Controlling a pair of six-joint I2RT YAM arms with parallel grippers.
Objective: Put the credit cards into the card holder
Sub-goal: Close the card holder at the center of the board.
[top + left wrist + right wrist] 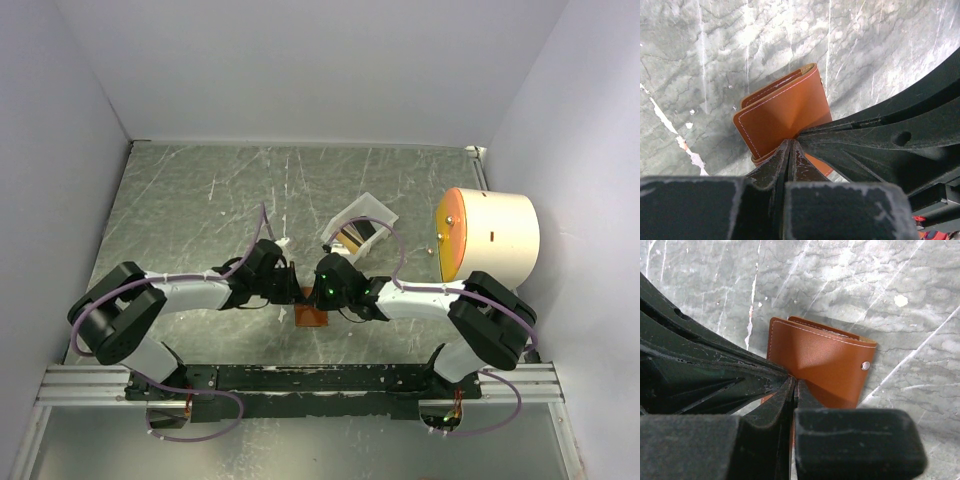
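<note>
A cream drum (495, 235) is standing by the desk's right edge, out of the way. Nearer the desk's middle, the white tray (375, 207) is holding what look like the credit cards (350, 238). By the middle of the near edge the card holder (311, 318) is lying folded, showing no card. The left gripper (790, 142) and right gripper (794, 382), both squeezed narrow, are meeting on its cover, probably to open it.

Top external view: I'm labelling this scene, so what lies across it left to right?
Left arm's black elbow, small brown leather card holder, flat white rectangular tray, cream cylinder with orange face.
</note>
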